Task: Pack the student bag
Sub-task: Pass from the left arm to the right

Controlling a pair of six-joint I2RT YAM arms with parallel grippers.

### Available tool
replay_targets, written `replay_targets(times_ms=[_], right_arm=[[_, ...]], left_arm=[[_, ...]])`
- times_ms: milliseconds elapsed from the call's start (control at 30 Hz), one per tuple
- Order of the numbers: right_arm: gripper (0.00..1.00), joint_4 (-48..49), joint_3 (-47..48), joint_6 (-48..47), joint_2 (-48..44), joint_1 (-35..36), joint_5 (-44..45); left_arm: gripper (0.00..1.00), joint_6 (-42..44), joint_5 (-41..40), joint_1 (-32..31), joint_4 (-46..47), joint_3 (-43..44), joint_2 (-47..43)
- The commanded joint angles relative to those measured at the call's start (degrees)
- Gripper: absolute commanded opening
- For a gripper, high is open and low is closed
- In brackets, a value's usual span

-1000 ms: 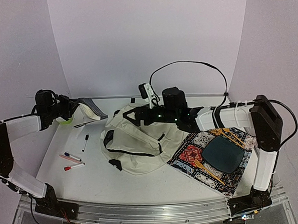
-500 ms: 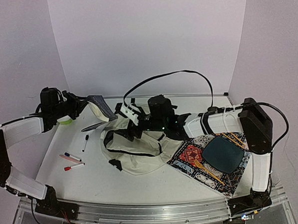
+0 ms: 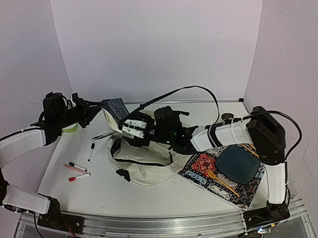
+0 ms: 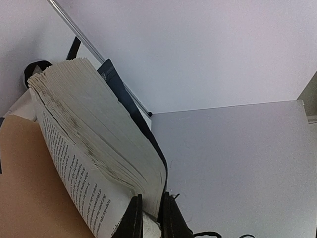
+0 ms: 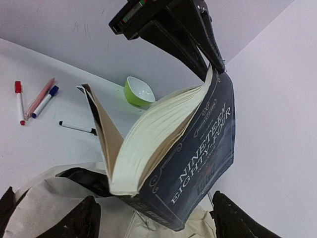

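Note:
The student bag (image 3: 148, 163), cream with black straps, lies mid-table with its dark opening towards the left. My left gripper (image 3: 97, 109) is shut on a dark blue paperback book (image 3: 115, 109), holding it by one corner above the bag's left end; its pages fan open. The left wrist view shows the jaws (image 4: 151, 214) pinching the cover and pages (image 4: 91, 131). My right gripper (image 3: 127, 126) hovers open over the bag. In the right wrist view its fingers (image 5: 85, 218) stand wide on either side of the book's (image 5: 198, 148) lower end, with the bag (image 5: 47, 201) below.
A patterned placemat (image 3: 203, 164) with a dark plate (image 3: 237, 164) lies at the right. Three markers (image 3: 76, 172) and a black pen (image 3: 91, 151) lie on the left. A green bowl (image 5: 139, 91) sits at the far left by the wall.
The left arm carried the book rightward to above the bag's opening. The right arm swung left across the bag to meet it, its jaws narrowing slightly.

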Motion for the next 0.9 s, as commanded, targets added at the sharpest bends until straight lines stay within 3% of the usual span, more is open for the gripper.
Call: replay_targets(times_ms=[0,300,367,500,567,700,867], right_arm=[[0.76,3.68,1.88,-2.94,2.7,0.08,2.06],[0.69,4.78,2.53,-3.7,6.36,0.35,2.88],[0.6,6.17,2.26,-4.2,6.81,0.35,3.96],[0.22,10.48,-0.73,-5.99,5.72,0.37,6.89],[0.1,12.25,-2.51,-6.89,4.57,0.43,7.81],[0.0,14.34,-5.11,-8.99,2.74,0.6,9.68],[0.0,18.05,-7.87,-14.29,1.44,1.33,13.41]], left_arm=[[0.0,-0.12,2.65,-1.38,8.06,-0.65,-4.15],[0.0,-0.74,1.87,-5.09,8.06,-2.81,-5.4],[0.0,-0.81,1.76,-5.66,8.06,-3.29,-5.84],[0.0,-0.93,0.85,-5.71,7.98,-5.46,-7.58],[0.0,-0.9,0.05,-5.71,7.98,-6.76,-8.33],[0.02,-0.98,-1.17,-5.71,7.84,-9.75,-9.21],[0.24,-1.58,-2.03,-5.71,7.29,-12.36,-9.88]])
